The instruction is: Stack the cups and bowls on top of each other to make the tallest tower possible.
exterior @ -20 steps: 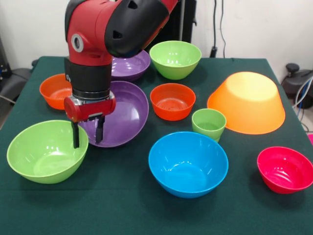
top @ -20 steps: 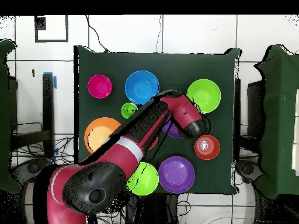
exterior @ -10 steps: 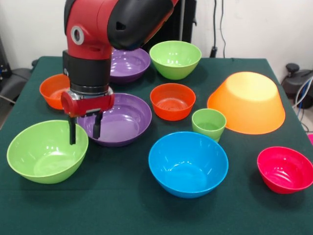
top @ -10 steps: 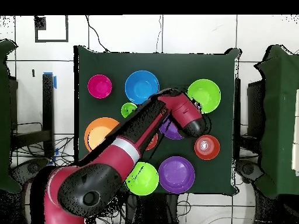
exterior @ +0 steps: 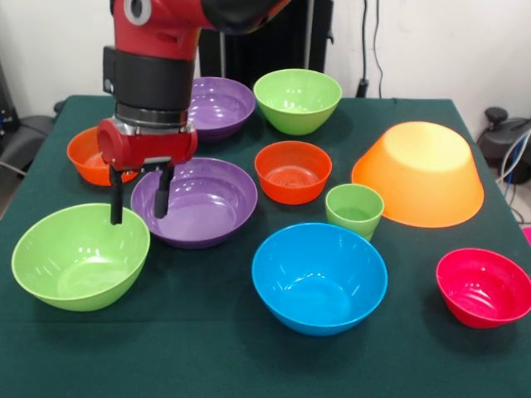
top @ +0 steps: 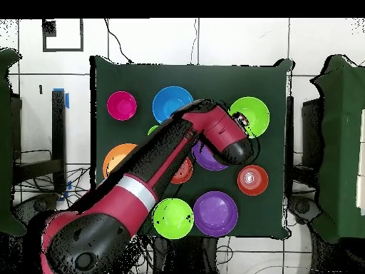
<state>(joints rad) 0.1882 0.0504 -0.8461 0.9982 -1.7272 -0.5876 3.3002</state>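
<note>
- The gripper (exterior: 138,204) hangs with its two fingers parted and nothing between them, above the gap between the near green bowl (exterior: 79,257) and the front purple bowl (exterior: 195,201).
- Landmark: the front purple bowl. It sits flat on the green cloth (exterior: 224,356), open side up.
- Judged step: rising away after letting go of the front purple bowl. For a sound grip, set one finger inside the wall and one outside, then close squarely on the rim; the glossy wall may slip under a skewed grip.
- Beside the landmark: one orange-red bowl (exterior: 292,170) and another (exterior: 91,153), on opposite sides. Behind it: the second purple bowl (exterior: 220,104) and the far green bowl (exterior: 297,98).
- Farther off: the cup (exterior: 354,209), blue bowl (exterior: 319,276), pink-red bowl (exterior: 485,286).
- The orange-yellow bowl (exterior: 419,172) lies tipped over.
- Every upright container appears empty; nothing is stacked.
</note>
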